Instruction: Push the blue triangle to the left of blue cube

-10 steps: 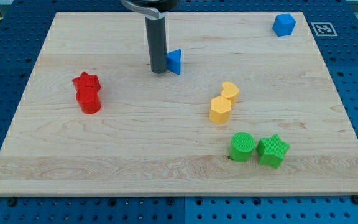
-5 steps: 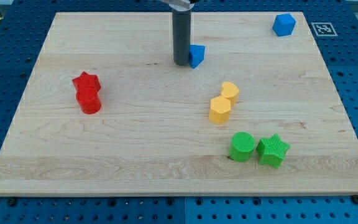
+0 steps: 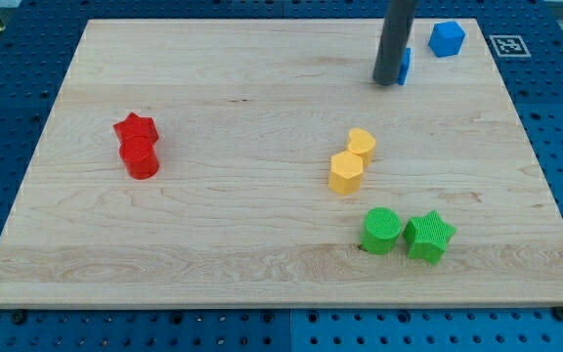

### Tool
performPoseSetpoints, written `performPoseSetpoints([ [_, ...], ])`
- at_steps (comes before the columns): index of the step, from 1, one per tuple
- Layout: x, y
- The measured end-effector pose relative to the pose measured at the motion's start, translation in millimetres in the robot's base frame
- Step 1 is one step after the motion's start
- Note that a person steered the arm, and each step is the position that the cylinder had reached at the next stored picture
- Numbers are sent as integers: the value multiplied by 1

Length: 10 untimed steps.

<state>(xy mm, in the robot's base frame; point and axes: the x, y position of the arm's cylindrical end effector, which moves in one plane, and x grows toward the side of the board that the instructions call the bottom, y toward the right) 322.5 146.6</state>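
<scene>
My tip stands near the view's top right, pressed against the left side of the blue triangle, which the rod mostly hides. The blue cube sits at the board's top right corner, a short way up and to the right of the triangle, with a small gap between them.
A red star and a red cylinder touch at the left. Two yellow blocks sit right of centre. A green cylinder and a green star sit at the lower right. The board's top edge is close.
My tip has slid right and slightly up across the board's top, pushing the blue triangle from the top middle to just left of the blue cube. Other blocks have not moved.
</scene>
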Motion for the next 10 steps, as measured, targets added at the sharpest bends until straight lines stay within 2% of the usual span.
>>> performPoseSetpoints([
  [2, -8, 51],
  [4, -10, 28],
  [6, -39, 6],
  [8, -57, 6],
  [10, -58, 19],
])
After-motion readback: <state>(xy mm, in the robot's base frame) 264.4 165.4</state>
